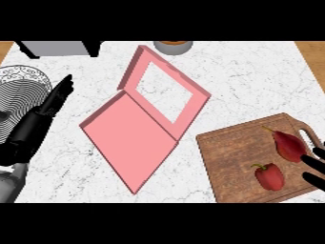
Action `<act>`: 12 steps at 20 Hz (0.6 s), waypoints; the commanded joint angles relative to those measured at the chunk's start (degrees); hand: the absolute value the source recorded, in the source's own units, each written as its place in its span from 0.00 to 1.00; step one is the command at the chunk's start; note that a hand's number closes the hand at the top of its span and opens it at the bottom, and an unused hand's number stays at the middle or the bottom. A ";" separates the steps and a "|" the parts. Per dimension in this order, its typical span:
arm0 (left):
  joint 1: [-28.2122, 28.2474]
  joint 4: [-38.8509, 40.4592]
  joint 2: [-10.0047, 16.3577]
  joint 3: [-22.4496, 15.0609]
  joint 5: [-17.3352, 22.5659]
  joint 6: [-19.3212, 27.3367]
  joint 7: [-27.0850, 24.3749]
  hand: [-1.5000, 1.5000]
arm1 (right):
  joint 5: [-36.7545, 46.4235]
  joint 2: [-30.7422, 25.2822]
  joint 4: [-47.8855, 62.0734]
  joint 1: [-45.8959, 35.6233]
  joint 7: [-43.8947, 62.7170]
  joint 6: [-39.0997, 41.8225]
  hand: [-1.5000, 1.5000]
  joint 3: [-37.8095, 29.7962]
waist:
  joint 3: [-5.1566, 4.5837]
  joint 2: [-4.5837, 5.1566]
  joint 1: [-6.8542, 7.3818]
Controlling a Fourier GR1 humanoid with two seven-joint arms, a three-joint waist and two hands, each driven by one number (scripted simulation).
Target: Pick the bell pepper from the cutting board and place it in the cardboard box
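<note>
wooden cutting board, bell pepper stem up-left, right hand straight-fingered just beside

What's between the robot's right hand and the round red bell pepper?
Only bare brown wooden cutting board, seen in the head view, separates the right hand from the round red bell pepper.

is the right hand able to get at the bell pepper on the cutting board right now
Probably yes: the right hand has its straight fingers at the right edge of the cutting board, beside the bell pepper, with nothing between them. The longer red fruit lies farther up, off that path.
</note>
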 commanded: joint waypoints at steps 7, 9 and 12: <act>-3.45 4.11 -1.99 1.73 -0.85 -2.97 -0.84 0.50 | 23.82 6.32 -12.10 9.52 18.79 3.25 0.00 14.48 | 0.04 0.19 0.76; -2.29 0.23 -1.61 1.29 -1.22 -3.49 1.28 0.50 | 24.77 7.12 -11.31 7.24 21.42 5.22 0.00 16.46 | 0.05 0.18 1.73; -1.78 1.83 -2.85 2.27 -2.37 -3.29 0.53 0.50 | 29.08 9.66 -10.46 7.44 23.29 5.04 0.00 21.25 | 0.05 0.20 1.61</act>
